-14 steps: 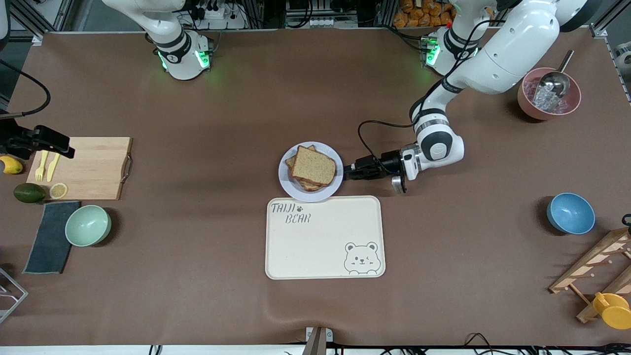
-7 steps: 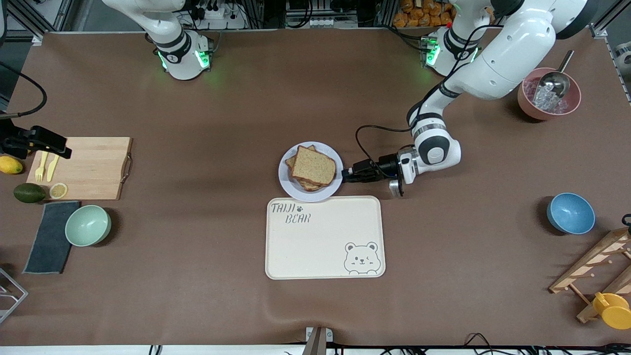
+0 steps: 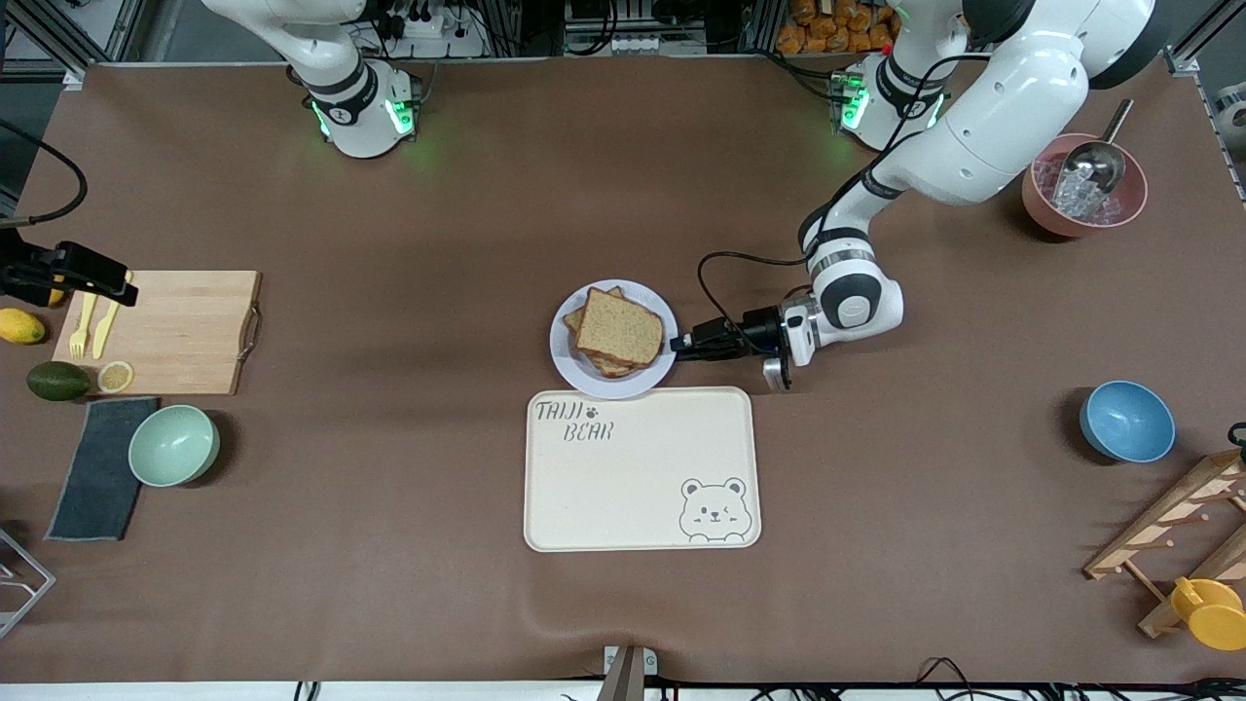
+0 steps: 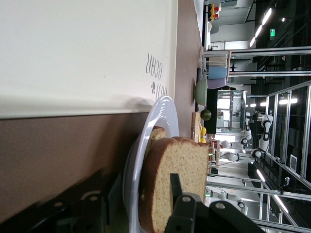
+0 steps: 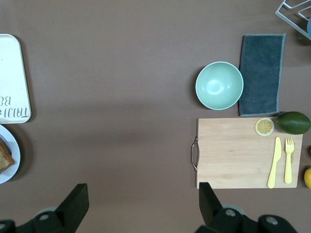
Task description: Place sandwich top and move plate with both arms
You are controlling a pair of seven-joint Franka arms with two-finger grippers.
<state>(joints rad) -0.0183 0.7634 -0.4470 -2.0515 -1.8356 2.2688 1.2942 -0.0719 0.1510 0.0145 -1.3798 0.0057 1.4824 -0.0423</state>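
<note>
Left gripper (image 3: 678, 344) has crept in, jaws narrowing astride the pale round plate (image 3: 574, 372) rim at frame centre, not yet clamped. Brown bread top (image 3: 619, 326) already sits on the stack. Right gripper (image 3: 125, 289), fingers spread, waits over the wooden board (image 3: 195, 336) at frame left. Plate move looks next.

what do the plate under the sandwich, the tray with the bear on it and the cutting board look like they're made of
The plate: probably glazed ceramic or melamine; pale, smooth, with a soft sheen along its rim in the left wrist view.
The tray: likely matte plastic or wheat-straw composite; flat cream surface, printed bear, no glare.
The cutting board: wood or bamboo; visible light grain, with a metal handle at one end.
</note>
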